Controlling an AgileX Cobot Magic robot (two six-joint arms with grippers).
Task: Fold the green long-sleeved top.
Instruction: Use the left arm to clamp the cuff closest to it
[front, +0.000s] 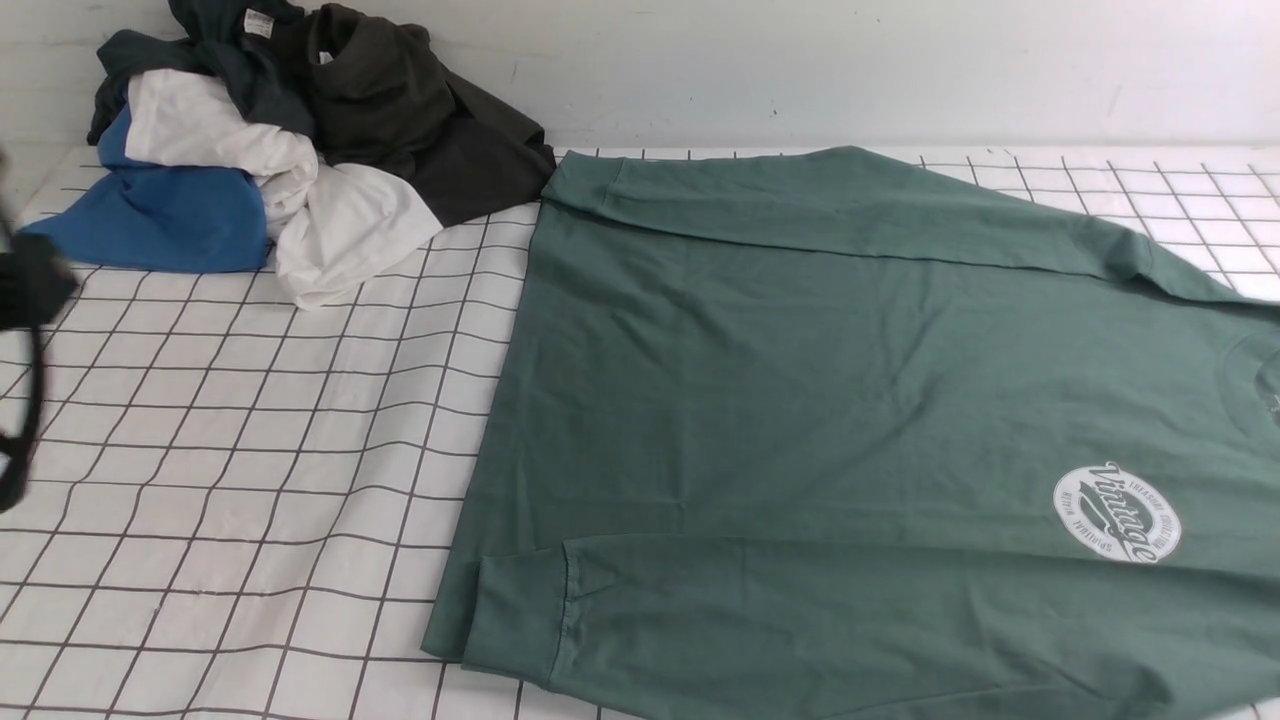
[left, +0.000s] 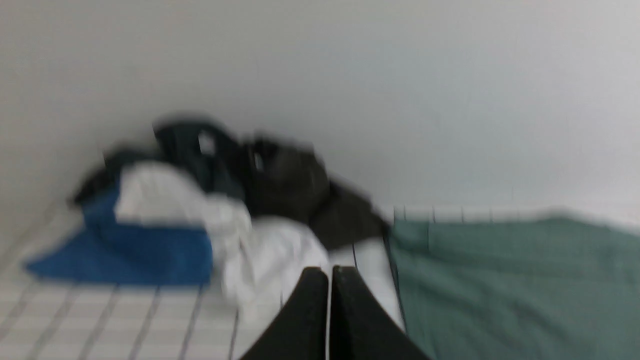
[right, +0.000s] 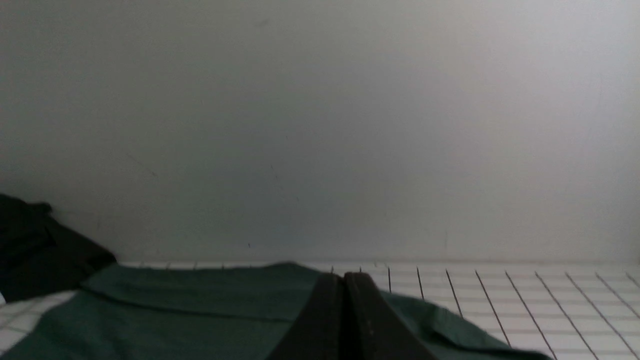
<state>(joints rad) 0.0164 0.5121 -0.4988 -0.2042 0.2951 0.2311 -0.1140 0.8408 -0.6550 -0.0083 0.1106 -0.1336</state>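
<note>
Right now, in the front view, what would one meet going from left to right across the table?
The left arm → blue garment → white garment → green long-sleeved top → white logo. I omit the dark garments: they overlap.

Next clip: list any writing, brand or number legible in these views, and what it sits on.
"Vintage": script across the white oval logo on the green long-sleeved top.
Too small to read: lettering round the logo's rim.
Unreadable: white tag on the dark garment.
Wrist views: nothing legible.
</note>
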